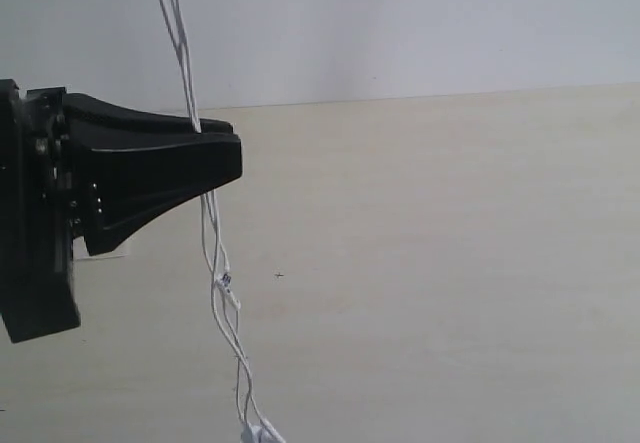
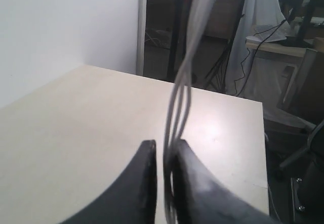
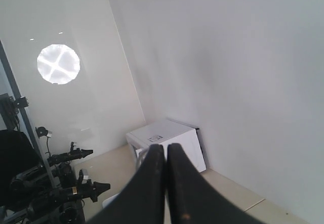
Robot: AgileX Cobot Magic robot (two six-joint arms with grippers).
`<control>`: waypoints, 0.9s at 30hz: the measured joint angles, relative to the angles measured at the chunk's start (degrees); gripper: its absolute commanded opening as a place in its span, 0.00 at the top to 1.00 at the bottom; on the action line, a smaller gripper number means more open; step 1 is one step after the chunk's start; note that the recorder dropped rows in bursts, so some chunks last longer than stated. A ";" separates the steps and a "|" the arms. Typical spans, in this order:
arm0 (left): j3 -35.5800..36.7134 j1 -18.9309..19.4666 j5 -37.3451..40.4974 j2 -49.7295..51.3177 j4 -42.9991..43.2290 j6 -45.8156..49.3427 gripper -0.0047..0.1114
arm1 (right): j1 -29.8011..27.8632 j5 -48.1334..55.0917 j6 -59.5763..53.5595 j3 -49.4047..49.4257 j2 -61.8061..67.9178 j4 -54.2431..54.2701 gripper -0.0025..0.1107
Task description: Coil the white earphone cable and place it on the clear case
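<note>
Left gripper (image 2: 164,149): seen from its wrist camera, the two dark fingers (image 2: 146,183) are drawn in to a narrow slit. Several strands of the earphone cable (image 2: 182,92) run through that slit and fill it. Reads as closed on the cable.

From the side, the cable hangs in a near-vertical line. It enters from above the left gripper, crosses right at the fingertips and carries on down below them. Strands are loosely doubled and slightly wavy. The small inline piece (image 1: 226,281) sits a little below the fingertips. The earbuds (image 1: 262,431) dangle at the bottom end, well below the gripper. I cannot tell whether they touch the surface (image 1: 450,263).

The gripper itself is held above the pale surface, fingers pointing sideways, with a plain white wall (image 1: 400,23) behind.

Right gripper (image 3: 166,152): fingers pressed together, closed, no gap visible. Its camera looks toward a white wall and a white box (image 3: 172,135) beyond the fingertips. I cannot make out whether any cable is pinched between these fingers. The upper end of the cable runs out of sight above the left gripper.
</note>
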 measured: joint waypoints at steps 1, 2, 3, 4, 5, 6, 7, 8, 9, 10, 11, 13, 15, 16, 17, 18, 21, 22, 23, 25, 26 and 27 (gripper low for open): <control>0.00 0.00 0.00 0.00 0.00 0.00 0.93 | 0.00 0.00 0.00 0.00 0.00 0.00 0.98; 0.00 0.00 0.12 0.00 0.00 0.00 0.94 | 0.00 0.00 0.00 0.00 0.00 0.00 0.98; 0.00 0.00 0.12 0.00 0.00 0.00 0.94 | 0.00 0.00 0.00 0.00 0.00 0.00 0.98; 0.00 0.00 0.26 0.00 0.00 0.00 0.94 | 0.00 0.00 0.00 0.00 0.00 0.00 0.98; 0.00 0.00 0.43 0.00 0.00 0.00 0.94 | 0.00 0.00 0.00 0.00 0.00 0.00 0.98; 0.00 0.00 0.68 0.00 0.00 0.00 0.94 | 0.00 0.00 0.00 0.00 0.00 0.00 0.98; 0.00 0.00 0.76 0.00 0.00 0.00 0.94 | 0.00 0.00 0.00 0.00 -0.11 0.00 0.98; 0.00 0.00 0.93 0.00 0.00 0.00 0.94 | 0.00 0.00 0.00 0.00 -0.22 -0.13 0.98; 0.00 0.00 0.93 0.00 0.00 0.00 0.94 | 0.00 0.13 0.00 0.00 -0.35 -0.64 0.98; 0.00 0.00 0.93 0.00 0.00 0.00 0.94 | 0.00 0.21 0.00 0.00 -0.57 -0.93 0.98; 0.00 0.00 0.93 0.00 -0.12 0.00 0.94 | 0.00 0.32 0.00 0.00 -0.68 -1.35 0.98; 0.00 0.00 1.47 0.00 -0.12 0.00 0.94 | 0.00 0.63 0.00 0.00 -1.09 -2.30 0.98; 0.00 0.00 2.88 -0.46 -0.12 0.00 0.94 | 0.00 1.17 0.00 0.00 -1.42 -2.90 0.98; 0.00 0.00 3.83 -0.81 -0.12 0.00 0.94 | 0.00 1.29 0.00 0.00 -1.54 -3.19 0.98; 0.00 0.00 4.75 -1.40 -0.12 0.00 0.95 | 0.00 1.41 0.00 0.00 -1.78 -3.43 0.98; 0.00 0.00 5.57 -2.01 -0.12 0.00 0.96 | 0.00 1.53 0.00 0.00 -1.90 -3.54 0.98; 0.00 0.00 9.08 -5.45 2.12 -0.96 0.96 | 0.00 2.44 2.28 0.00 -2.78 -7.33 0.98; 0.00 0.00 9.83 -6.05 2.76 -1.71 0.96 | 0.00 2.51 3.44 0.00 -2.89 -8.90 0.98; 0.00 0.00 11.75 -7.55 4.81 -3.75 0.96 | 0.00 3.01 5.77 0.00 -3.14 -12.48 0.98; 0.00 0.00 13.24 -9.39 8.13 -6.58 0.96 | 0.00 4.10 9.74 0.00 -3.68 -17.63 0.98; 0.00 0.00 13.55 -10.32 8.90 -7.73 0.96 | 0.00 5.25 11.72 0.00 -4.07 -20.73 0.98; 0.00 0.00 13.68 -11.02 9.26 -8.29 0.96 | 0.00 6.23 13.15 0.00 -4.49 -22.95 0.98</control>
